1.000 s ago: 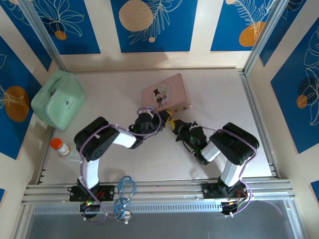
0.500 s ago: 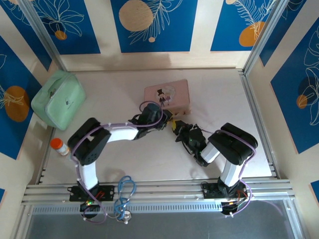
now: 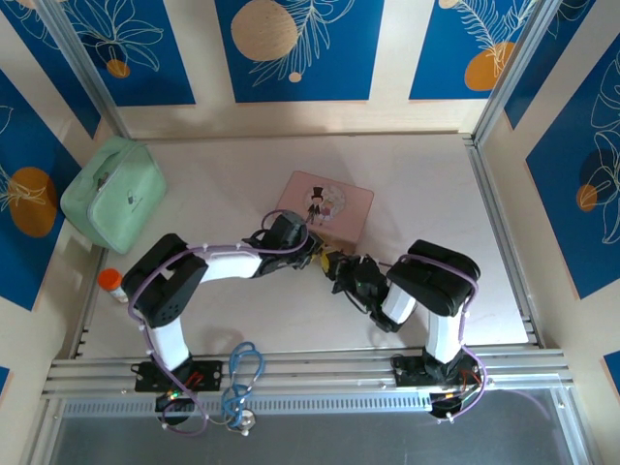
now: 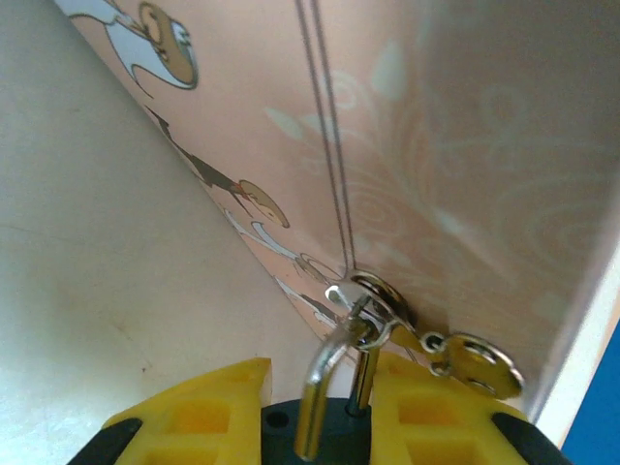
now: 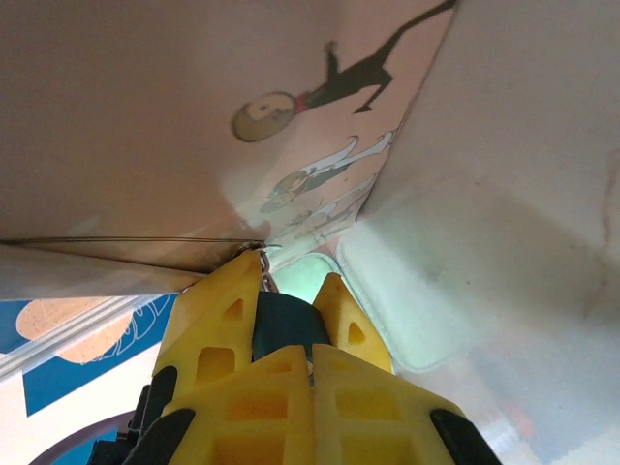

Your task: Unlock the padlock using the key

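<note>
Seen from above, bare table (image 3: pixel 426 184) lies open right of the pink tin (image 3: pixel 325 208) and across the upper middle. The green case (image 3: pixel 111 194) and orange-capped bottle (image 3: pixel 113 283) block the left. The left arm (image 3: pixel 218 262) and right arm (image 3: pixel 431 281) crowd the tin's lower edge around the padlock (image 4: pixel 325 387).

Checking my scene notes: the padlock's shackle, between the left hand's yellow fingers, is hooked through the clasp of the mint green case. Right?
Not the green case: the left wrist view shows the shackle of the padlock, between the yellow fingers of the left hand, hooked through the clasp of the pink picture tin. The green case sits apart at far left in the top view.
</note>
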Controlling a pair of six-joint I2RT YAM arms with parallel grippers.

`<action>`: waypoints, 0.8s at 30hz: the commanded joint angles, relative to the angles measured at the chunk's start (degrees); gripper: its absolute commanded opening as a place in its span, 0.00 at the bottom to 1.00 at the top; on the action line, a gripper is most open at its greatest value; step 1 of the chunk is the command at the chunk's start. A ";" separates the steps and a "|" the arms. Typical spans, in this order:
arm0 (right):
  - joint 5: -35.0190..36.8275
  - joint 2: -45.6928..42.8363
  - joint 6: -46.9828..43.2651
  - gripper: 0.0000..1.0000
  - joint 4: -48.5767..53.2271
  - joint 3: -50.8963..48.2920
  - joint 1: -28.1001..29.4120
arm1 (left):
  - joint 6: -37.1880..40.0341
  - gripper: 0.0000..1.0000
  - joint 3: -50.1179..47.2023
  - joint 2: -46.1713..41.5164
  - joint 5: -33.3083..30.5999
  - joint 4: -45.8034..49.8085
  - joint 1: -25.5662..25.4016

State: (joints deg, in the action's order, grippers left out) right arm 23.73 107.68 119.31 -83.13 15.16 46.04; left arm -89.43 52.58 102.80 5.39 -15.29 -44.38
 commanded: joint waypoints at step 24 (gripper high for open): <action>-9.98 -45.21 -58.74 0.44 97.02 19.08 -7.54 | 6.59 0.00 6.82 3.83 16.95 6.64 -1.15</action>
State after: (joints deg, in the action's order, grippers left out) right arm 12.47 60.42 71.55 1.56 34.65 38.11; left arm -83.96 57.76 105.67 17.67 -10.61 -45.36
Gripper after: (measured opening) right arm 0.445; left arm 0.221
